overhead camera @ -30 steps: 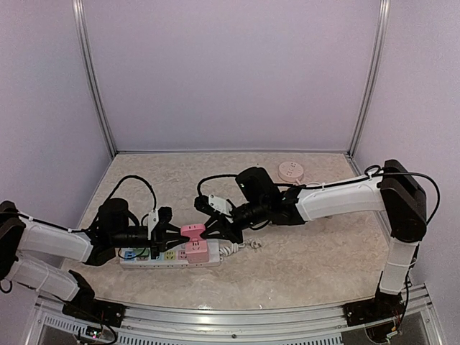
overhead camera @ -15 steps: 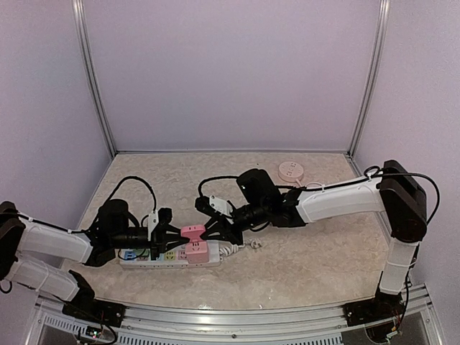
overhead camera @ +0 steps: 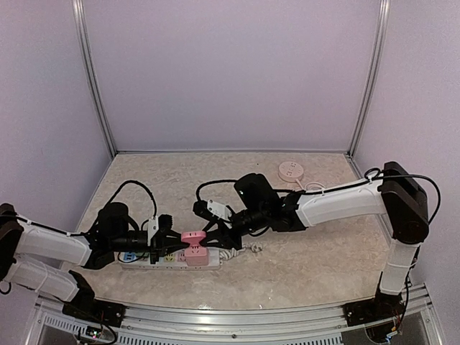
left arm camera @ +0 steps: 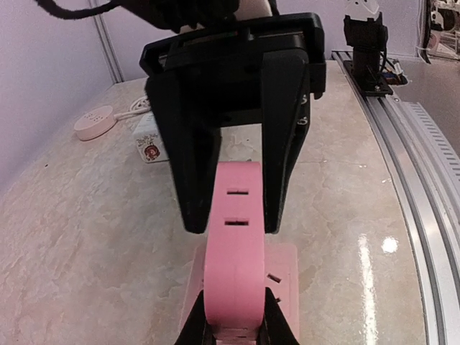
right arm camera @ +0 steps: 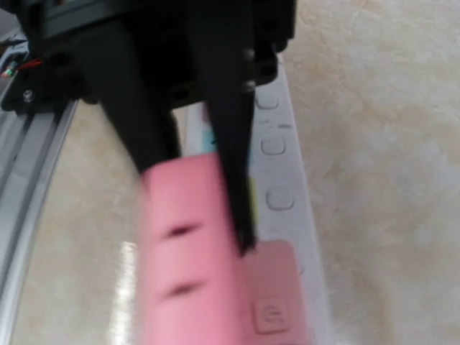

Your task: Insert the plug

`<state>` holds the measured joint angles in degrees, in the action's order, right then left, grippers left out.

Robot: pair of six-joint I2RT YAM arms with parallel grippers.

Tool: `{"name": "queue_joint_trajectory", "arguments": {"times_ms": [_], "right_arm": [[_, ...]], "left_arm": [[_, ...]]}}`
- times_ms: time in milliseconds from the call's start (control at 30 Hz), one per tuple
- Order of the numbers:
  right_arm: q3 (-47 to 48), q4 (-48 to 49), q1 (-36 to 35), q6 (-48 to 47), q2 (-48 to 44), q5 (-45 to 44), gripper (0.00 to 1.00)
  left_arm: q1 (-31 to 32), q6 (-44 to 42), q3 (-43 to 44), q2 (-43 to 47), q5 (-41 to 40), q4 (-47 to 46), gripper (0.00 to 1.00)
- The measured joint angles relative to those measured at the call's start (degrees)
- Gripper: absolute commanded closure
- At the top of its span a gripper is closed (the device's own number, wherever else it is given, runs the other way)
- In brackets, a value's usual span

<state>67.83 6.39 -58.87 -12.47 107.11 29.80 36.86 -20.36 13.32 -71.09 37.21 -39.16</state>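
— Left gripper (left arm camera: 235, 329)?
— Clamped tight on the near end of the pink plug (left arm camera: 233, 266), right above the power strip (right arm camera: 287, 180).
— Right gripper (left arm camera: 233, 224)?
— Straddled the plug's far end, one black finger down each side. Sat close against the pink, yet could not tell whether pressing or slack.
— And the plug against the power strip?
— Lay lengthwise over the strip's pink end section (left arm camera: 287, 280), two slots facing up. Could not make out whether seated or just above; came out badly blurred in the right wrist view.
— Anything else around the power strip?
— Rested on the marbled table (overhead camera: 302, 244), white body with coloured sockets toward its left end. Saw a round pale socket (overhead camera: 291, 171) well apart from the strip, far back beyond its right end.
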Motion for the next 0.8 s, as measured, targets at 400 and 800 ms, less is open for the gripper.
{"name": "queue_joint_trajectory", "arguments": {"times_ms": [400, 800], "right_arm": [[-1.70, -0.20, -1.29, 4.68, 0.02, -0.42, 0.37], [-2.78, 0.76, -1.46, 5.35, -0.42, -1.36, 0.70]], "left_arm": [[2.75, -3.91, -1.18, 0.33, 0.94, -0.35, 1.00], [2.80, -2.21, 1.64, -2.58, 1.16, 2.21, 1.00]]}}
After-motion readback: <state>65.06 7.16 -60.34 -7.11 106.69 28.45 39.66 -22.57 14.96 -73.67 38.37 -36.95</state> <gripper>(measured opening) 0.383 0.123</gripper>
